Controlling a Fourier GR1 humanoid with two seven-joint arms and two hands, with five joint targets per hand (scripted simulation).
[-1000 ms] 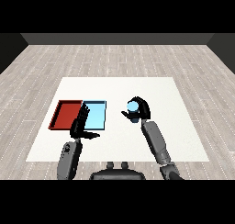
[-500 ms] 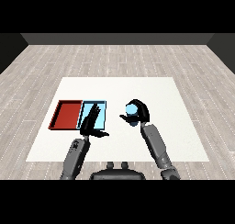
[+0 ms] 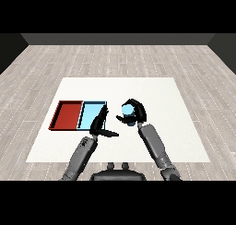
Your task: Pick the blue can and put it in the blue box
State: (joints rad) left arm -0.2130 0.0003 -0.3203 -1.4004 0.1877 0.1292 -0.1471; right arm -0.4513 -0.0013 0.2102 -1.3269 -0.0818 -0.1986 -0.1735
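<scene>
While the right robot hand (image 3: 134,111) curls round the blue can (image 3: 127,111), red tray (image 3: 68,115) and blue tray (image 3: 90,114) hold nothing; left robot hand (image 3: 99,125), fingers straight, overlaps the blue tray's edge.

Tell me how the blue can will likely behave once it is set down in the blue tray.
The blue can, held in the right robot hand, looks round-sided, so it would probably roll if laid down. Stood upright it may tip. The blue tray looks shallow, so its rim likely offers little support.
</scene>
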